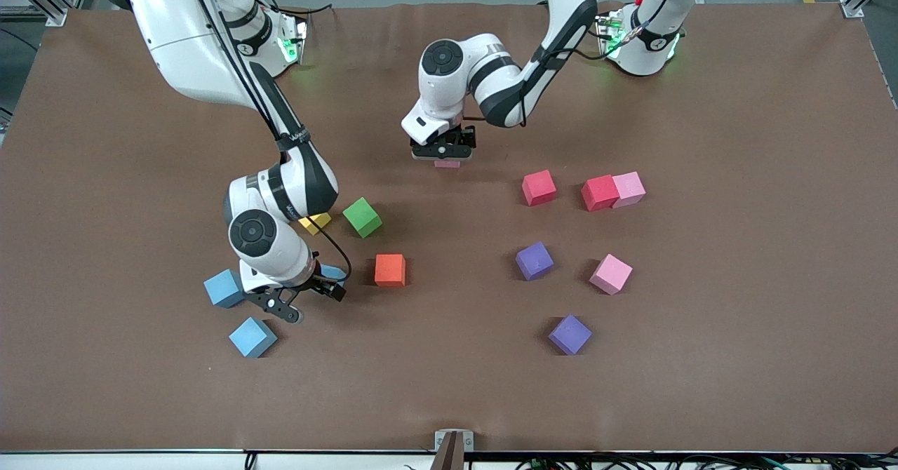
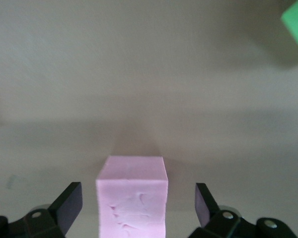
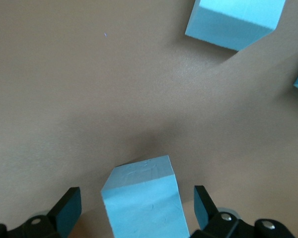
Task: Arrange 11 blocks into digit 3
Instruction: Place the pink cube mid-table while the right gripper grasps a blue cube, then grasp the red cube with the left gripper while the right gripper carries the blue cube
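both tools released, each above one foam cube on the desk.
left tool (image 1: 443,152), upper centre of the frame, stands spread above a pink cube (image 2: 132,194); right tool (image 1: 300,300), lower left, spread above a light blue cube (image 3: 143,199). remaining blocks lie scattered. foam is likely light and soft; grip opposite flat faces gently.

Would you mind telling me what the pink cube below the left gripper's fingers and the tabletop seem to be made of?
Pink cube: probably soft foam, matte; its top face shows shallow dents and no shine. Tabletop: a brown matte sheet, perhaps board or a mat; it shows no glare, and its exact material is unclear.
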`<move>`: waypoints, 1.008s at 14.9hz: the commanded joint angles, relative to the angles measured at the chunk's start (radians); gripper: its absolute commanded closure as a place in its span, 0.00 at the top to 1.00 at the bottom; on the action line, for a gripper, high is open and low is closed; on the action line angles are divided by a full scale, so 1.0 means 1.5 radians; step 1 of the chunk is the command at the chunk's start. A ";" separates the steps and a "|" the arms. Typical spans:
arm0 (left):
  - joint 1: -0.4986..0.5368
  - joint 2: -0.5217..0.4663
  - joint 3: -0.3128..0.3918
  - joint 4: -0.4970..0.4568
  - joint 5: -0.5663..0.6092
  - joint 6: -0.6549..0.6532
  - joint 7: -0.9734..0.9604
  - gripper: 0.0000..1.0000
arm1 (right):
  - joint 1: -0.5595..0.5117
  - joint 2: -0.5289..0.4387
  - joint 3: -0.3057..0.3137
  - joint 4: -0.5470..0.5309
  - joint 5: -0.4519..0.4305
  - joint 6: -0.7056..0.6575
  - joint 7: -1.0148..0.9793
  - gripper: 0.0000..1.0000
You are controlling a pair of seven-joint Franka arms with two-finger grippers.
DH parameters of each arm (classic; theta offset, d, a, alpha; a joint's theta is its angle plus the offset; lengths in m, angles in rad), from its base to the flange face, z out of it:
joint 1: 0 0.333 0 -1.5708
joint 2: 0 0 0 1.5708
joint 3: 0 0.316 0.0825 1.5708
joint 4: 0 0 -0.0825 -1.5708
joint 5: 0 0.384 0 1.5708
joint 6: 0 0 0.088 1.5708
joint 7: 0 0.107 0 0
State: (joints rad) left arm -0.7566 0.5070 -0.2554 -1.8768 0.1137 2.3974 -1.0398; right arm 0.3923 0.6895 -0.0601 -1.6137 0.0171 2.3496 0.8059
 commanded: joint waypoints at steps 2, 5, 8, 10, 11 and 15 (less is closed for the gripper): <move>0.072 -0.068 0.000 -0.014 -0.033 -0.062 0.067 1.00 | 0.002 -0.009 0.002 -0.056 -0.003 0.056 0.004 1.00; 0.125 -0.094 -0.002 -0.023 -0.035 -0.096 0.089 1.00 | 0.010 -0.012 0.003 -0.071 -0.002 0.055 0.006 0.98; 0.157 -0.112 0.001 -0.056 -0.033 -0.097 0.089 1.00 | 0.012 -0.013 0.003 -0.072 0.001 0.050 0.011 0.83; 0.171 -0.126 0.002 -0.087 -0.028 -0.097 0.091 1.00 | 0.012 -0.017 0.003 -0.072 0.003 0.046 0.014 0.69; 0.183 -0.136 0.002 -0.101 -0.027 -0.097 0.090 1.00 | 0.010 -0.018 0.003 -0.072 0.004 0.040 0.019 0.55; 0.215 -0.151 -0.004 -0.137 -0.027 -0.095 0.095 1.00 | 0.003 -0.049 0.003 -0.069 0.008 -0.020 0.033 0.06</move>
State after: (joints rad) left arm -0.4450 0.3253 -0.2535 -2.0255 0.0807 2.2541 -0.9057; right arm 0.4036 0.6794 -0.0570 -1.6917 0.0202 2.3794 0.8363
